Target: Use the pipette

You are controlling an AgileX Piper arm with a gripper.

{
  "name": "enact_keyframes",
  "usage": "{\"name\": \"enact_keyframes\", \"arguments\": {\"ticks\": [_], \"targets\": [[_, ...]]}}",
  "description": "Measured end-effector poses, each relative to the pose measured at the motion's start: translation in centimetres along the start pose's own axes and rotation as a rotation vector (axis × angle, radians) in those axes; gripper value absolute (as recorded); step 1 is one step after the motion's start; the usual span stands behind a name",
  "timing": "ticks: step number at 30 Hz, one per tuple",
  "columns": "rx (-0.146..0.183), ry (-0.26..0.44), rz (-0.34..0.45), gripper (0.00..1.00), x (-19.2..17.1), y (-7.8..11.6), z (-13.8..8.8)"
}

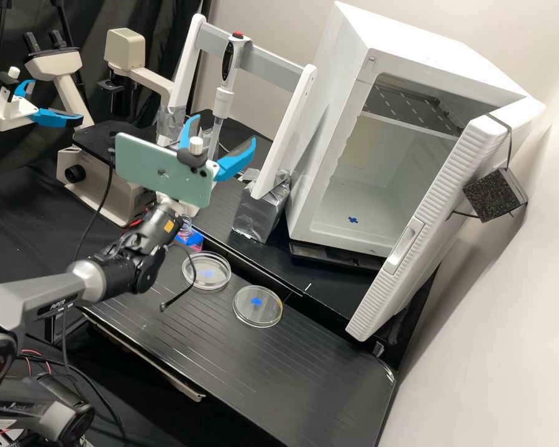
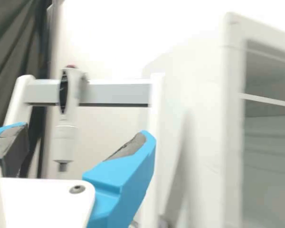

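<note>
Dark grey and jointed, the robot arm (image 1: 46, 295) slants upward, its wrist raised toward a white stand with a grey crossbar (image 1: 273, 67). At its end, the white claw with bright blue fingers (image 1: 224, 128) is spread wide, facing the stand. Held at the crossbar, the white, red-topped pipette (image 1: 223, 104) has its long axis near upright, red button uppermost, slender clear tip pointing down.
</note>
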Motion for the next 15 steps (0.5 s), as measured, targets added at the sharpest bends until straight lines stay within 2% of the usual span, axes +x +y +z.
{"name": "enact_keyframes", "arguments": {"ticks": [2,5,8,15], "targets": [[0.003,0.013,0.042,1.0,-1.2,-0.1,0.9],[0.057,0.001,0.086,1.0,-2.8,-0.1,2.2],[0.089,-0.044,0.097,1.0,-4.0,-0.2,3.2],[0.101,-0.073,0.051,1.0,-5.5,-1.2,3.8]]}}
